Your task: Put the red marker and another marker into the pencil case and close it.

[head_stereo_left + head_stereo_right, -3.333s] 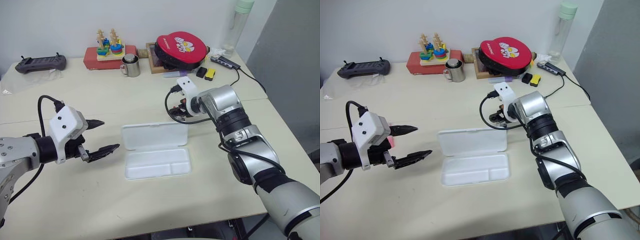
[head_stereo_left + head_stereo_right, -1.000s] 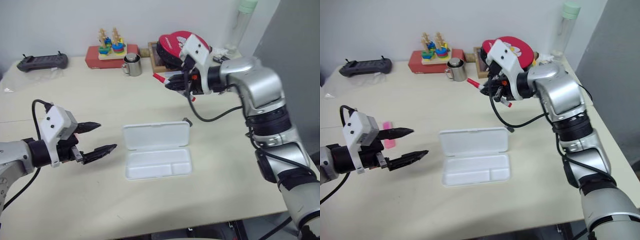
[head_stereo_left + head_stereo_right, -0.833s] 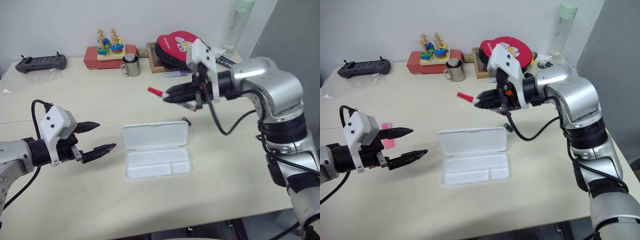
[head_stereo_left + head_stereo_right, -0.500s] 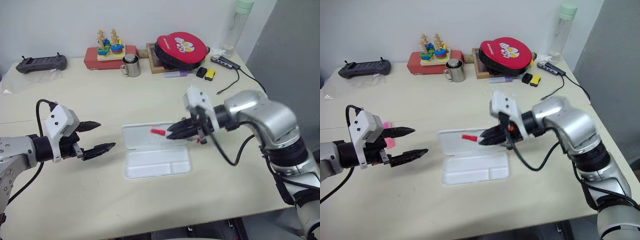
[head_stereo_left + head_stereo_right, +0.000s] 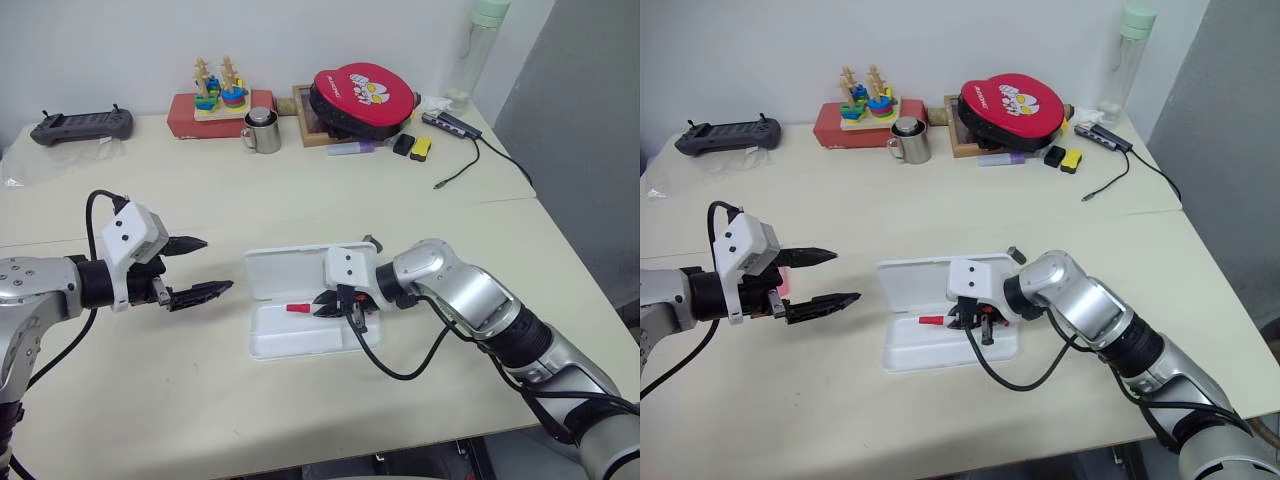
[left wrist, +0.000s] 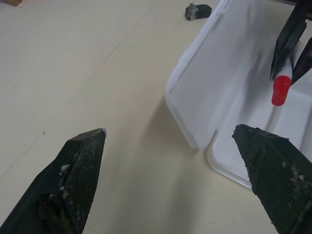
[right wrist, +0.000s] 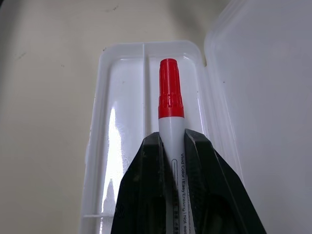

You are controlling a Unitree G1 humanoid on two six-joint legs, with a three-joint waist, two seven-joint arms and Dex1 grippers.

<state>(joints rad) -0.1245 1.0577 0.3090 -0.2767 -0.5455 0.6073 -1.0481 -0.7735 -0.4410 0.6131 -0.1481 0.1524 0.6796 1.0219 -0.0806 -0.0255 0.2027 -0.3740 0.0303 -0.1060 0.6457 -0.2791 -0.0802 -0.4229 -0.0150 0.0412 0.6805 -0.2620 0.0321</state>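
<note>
Marker gripped by right tool over open case, frame centre; left tool wide open, frame left.

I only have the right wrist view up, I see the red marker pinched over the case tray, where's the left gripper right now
Observer: The left gripper hangs open above the table, to the left of the pencil case.
Operator: Is the pink highlighter in the case yet?
Observer: No. The pink highlighter lies on the table behind the left gripper.
Operator: Is the lid clear?
Observer: Yes, the lid lies open toward the back, with the right gripper holding the red marker low over the tray.
</note>
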